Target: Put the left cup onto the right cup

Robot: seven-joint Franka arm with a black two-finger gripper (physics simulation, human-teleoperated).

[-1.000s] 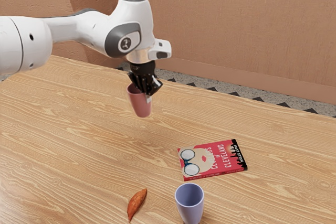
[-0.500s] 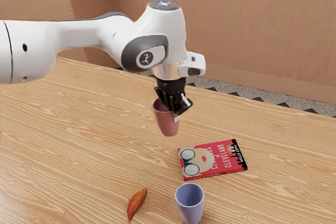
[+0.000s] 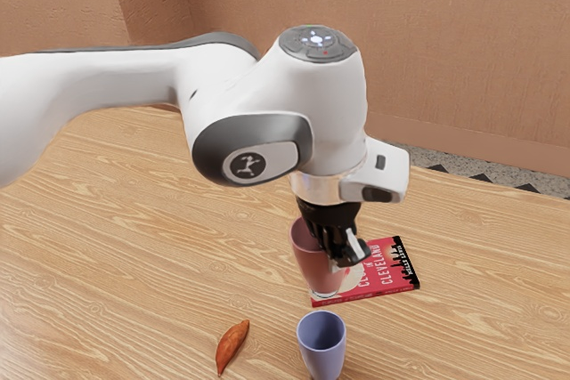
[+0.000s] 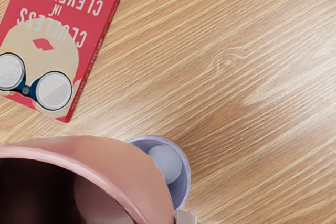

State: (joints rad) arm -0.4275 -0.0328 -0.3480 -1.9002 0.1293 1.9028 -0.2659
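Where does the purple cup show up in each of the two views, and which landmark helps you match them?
Exterior view: the purple cup stands near the picture's lower edge, just below the held pink cup.
Wrist view: the purple cup peeks out from behind the pink cup's rim, partly hidden by it.
Shared landmark: the red book, lying flat close to both cups.

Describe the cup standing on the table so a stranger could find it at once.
On the wooden table, find the red book; nearer the camera than it stands the lavender cup, with a sweet potato to the exterior view's left. It rests on the wood, unlike the pink cup that the gripper holds above.
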